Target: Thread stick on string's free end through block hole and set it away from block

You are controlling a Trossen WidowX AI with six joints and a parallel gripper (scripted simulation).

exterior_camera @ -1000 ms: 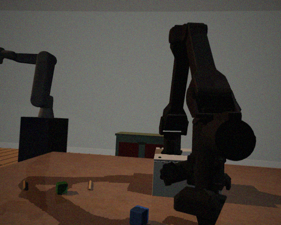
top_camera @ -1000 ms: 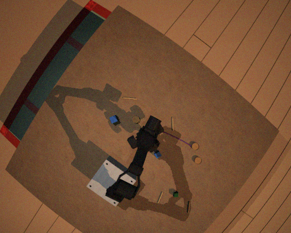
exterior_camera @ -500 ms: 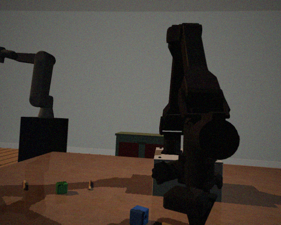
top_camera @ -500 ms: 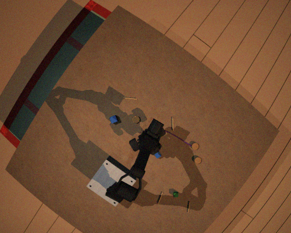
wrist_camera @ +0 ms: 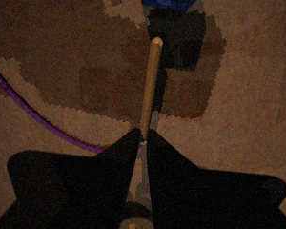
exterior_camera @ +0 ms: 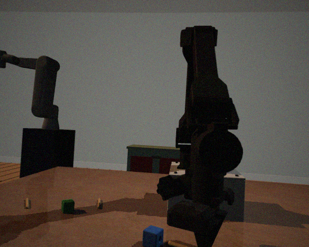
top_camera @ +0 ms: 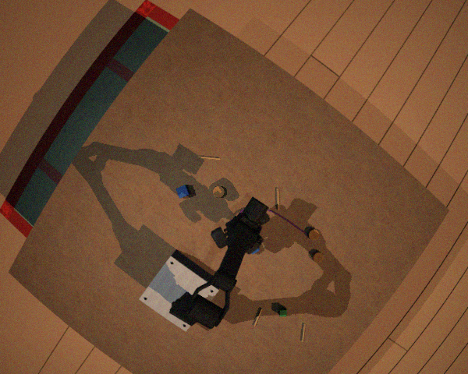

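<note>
My gripper (wrist_camera: 143,133) is shut on the stick (wrist_camera: 152,86) (exterior_camera: 181,245), near its string end. The stick's free tip points at a blue block (wrist_camera: 169,4) (exterior_camera: 150,236) (top_camera: 255,251), with a gap between them in the wrist view. A dark hole shows on the block's face towards the stick in the exterior view. The purple string (wrist_camera: 43,122) (top_camera: 286,221) curves away to the left in the wrist view and reaches a round wooden button (top_camera: 314,234) in the top view. The arm hides the fingertips in the top view.
Another blue block (top_camera: 182,191) and a wooden disc (top_camera: 218,192) lie left of the arm; a second disc (top_camera: 317,256) lies near the button. Loose sticks (top_camera: 210,157) (top_camera: 277,196) (top_camera: 257,317) (top_camera: 303,332) and a green block (top_camera: 282,312) (exterior_camera: 67,206) lie farther out.
</note>
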